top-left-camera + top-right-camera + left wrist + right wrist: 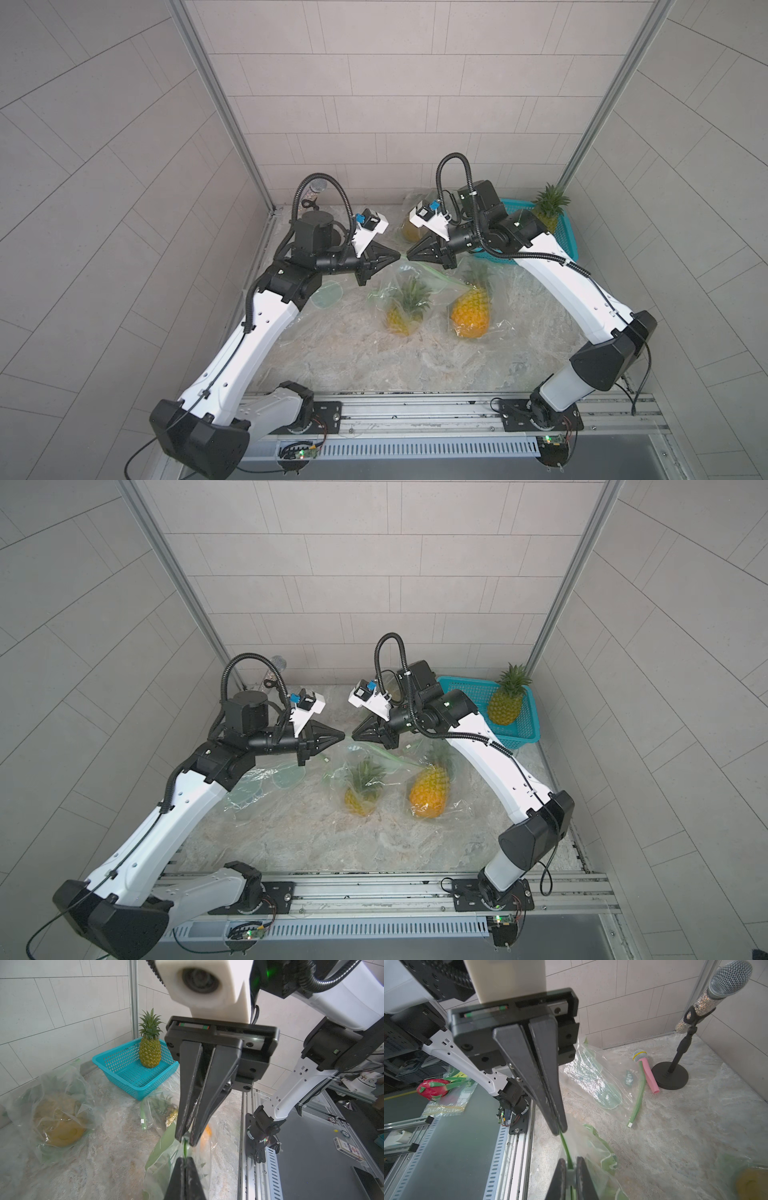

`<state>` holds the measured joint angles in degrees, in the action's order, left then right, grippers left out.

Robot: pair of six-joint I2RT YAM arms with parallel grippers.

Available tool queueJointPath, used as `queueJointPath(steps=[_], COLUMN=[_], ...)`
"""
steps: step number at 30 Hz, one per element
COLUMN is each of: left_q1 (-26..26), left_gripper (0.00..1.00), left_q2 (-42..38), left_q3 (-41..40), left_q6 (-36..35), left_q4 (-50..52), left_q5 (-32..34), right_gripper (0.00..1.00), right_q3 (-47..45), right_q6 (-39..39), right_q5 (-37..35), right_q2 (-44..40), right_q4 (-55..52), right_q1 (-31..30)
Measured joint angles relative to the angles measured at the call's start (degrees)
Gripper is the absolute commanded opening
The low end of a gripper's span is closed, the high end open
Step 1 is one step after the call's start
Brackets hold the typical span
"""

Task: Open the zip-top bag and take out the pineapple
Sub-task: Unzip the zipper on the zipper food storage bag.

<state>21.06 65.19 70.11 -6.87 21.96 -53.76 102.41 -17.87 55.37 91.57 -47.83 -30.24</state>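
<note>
Both tools are clamped on the green zip strip [185,1147] of the zip-top bag [380,297], tip to tip at the centre of both top views. The left tool [395,253] is pressed fully together and the right tool [410,255] pinches the strip between its tips. The pineapple [401,322] is inside that bag, just below them, and seems to rest on the bench [374,361]. The two grips nearly touch, so pulling apart may just slide the slick strip out of one pinch. If either tool holds both lips, the seal will not part. A hard tug could drag the fruit into the second bagged pineapple [469,318] beside it. The bench is pale, marbled and glossy; grey tiled walls close three sides, with a blue basket [566,239] at upper right
</note>
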Motion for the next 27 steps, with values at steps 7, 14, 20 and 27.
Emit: queueJointPath(steps=[7,14,20,27], left_q1=[-0.83,-2.05,-3.56,-5.95], left_gripper=[0.00,0.00,0.00,0.00], left_q2=[-2.71,-4.61,-5.86,-7.43], left_q3=[-1.49,-2.67,-3.54,-4.59], left_q6=[1.36,2.21,2.84,3.96], left_q4=[-0.72,-0.72,-0.74,-0.72], left_q5=[3.85,5.90,6.23,6.38], right_gripper=[0.08,0.08,0.08,0.08], right_q3=[-0.61,-1.88,-2.73,-3.69], right_q6=[-0.50,-1.38,-1.84,-2.78], right_q5=[-2.43,-4.07,-5.14,-6.16], right_q2=[-0.37,-0.85,-1.40,-1.92], right_q4=[-1.25,-2.75,-3.45,-4.50], right_q1=[0.90,1.90,2.69,3.78])
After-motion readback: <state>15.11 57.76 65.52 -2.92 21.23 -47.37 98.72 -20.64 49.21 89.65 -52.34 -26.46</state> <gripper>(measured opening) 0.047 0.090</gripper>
